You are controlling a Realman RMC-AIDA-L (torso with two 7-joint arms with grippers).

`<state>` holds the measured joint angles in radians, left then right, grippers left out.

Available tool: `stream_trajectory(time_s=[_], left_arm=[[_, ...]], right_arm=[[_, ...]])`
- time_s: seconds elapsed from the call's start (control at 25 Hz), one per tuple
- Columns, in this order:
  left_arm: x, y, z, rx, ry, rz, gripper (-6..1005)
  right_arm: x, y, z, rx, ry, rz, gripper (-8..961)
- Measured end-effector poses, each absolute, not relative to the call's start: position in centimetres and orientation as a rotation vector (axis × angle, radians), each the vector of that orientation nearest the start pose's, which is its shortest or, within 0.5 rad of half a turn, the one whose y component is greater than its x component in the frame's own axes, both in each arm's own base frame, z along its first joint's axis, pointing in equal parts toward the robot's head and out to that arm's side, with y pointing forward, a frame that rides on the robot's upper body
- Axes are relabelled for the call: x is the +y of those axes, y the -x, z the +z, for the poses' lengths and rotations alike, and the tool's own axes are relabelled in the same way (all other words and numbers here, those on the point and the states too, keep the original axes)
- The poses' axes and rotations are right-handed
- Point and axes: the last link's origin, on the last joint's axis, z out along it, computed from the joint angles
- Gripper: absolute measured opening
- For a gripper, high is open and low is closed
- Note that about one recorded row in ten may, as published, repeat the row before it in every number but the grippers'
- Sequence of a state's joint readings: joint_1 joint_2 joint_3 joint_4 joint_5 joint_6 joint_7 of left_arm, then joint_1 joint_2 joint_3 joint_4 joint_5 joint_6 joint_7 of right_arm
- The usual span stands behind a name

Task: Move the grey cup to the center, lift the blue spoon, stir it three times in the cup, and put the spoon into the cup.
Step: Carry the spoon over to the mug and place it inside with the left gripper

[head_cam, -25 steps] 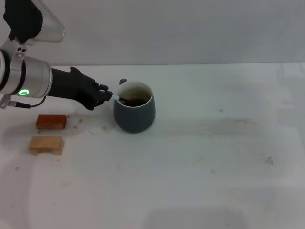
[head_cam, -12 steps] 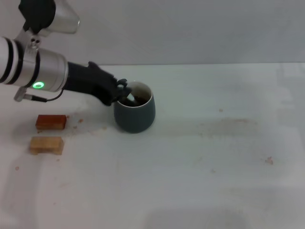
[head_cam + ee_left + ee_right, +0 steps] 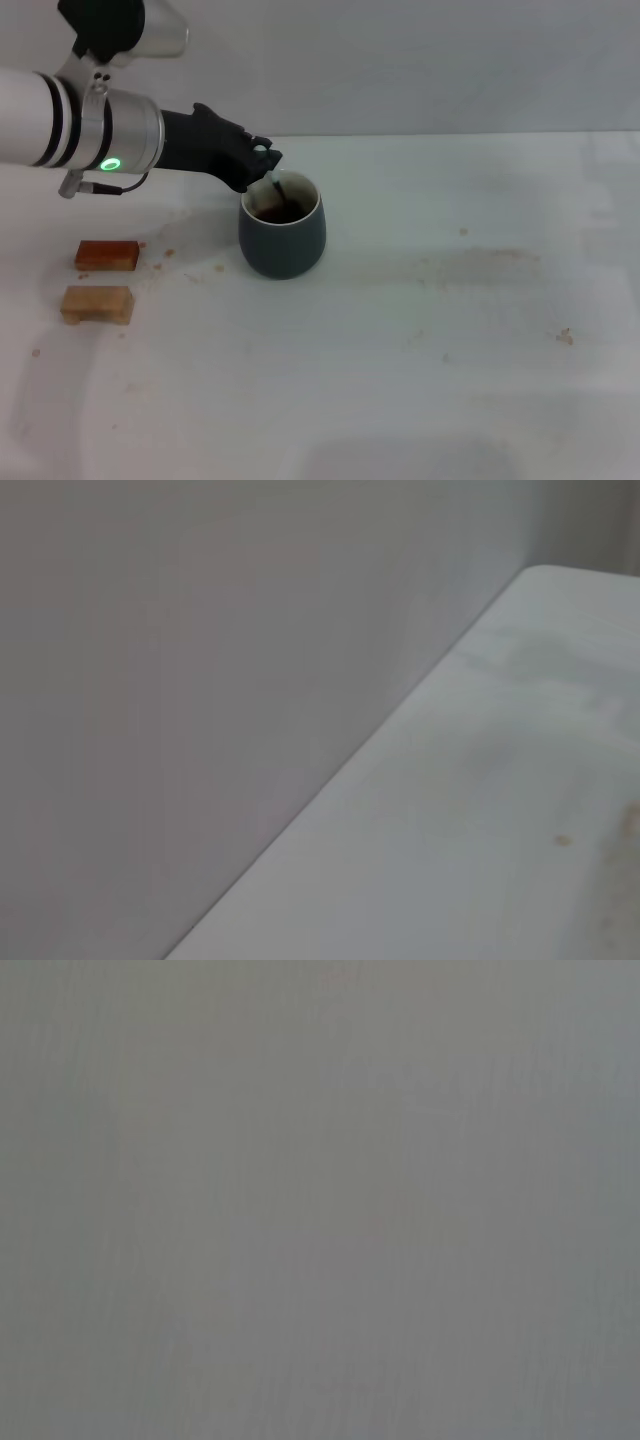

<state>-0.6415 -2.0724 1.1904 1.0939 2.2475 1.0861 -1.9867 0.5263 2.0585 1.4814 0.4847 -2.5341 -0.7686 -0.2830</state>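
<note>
We're seeing left gripper (image 3: 262,165) risen and shifted toward cup over last second, now sitting above far-left rim, clamped on blue spoon (image 3: 275,187). Spoon going steeper, bowl end dipping into dark liquid inside grey cup (image 3: 283,230) — reads as stirring under way. Two wooden blocks (image 3: 104,255) lying left of cup, close together. Right of cup, table (image 3: 470,330) offering wide room, edge far. Right gripper not in view.

The left arm (image 3: 70,130) is a white cylinder with black bands, a glowing green ring light and a black gripper (image 3: 262,165).
</note>
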Motion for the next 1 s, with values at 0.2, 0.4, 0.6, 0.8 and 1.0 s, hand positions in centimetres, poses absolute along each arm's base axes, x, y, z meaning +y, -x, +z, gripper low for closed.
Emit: stream_trajectory(time_s=[0.2,0.4,0.6,0.8,1.0], left_arm=[[41.5,18.7,1.1,-0.502,2.538,-0.085,144],[40.8,18.9,1.7,-0.519,2.554,-0.087,143],[40.5,19.2,1.8,-0.541,2.561,-0.097,150],[40.4,19.4,1.8,-0.552,2.559,-0.105,158],[40.4,19.4,1.8,-0.559,2.552,-0.110,165]], right_arm=[[42.1,-28.2,4.2,0.411,1.421,0.499,544],[42.2,-28.1,4.3,0.406,1.421,0.497,544],[42.3,-28.0,4.4,0.404,1.422,0.497,544],[42.4,-28.1,4.4,0.405,1.418,0.497,545],[42.4,-28.1,4.5,0.406,1.417,0.498,545]])
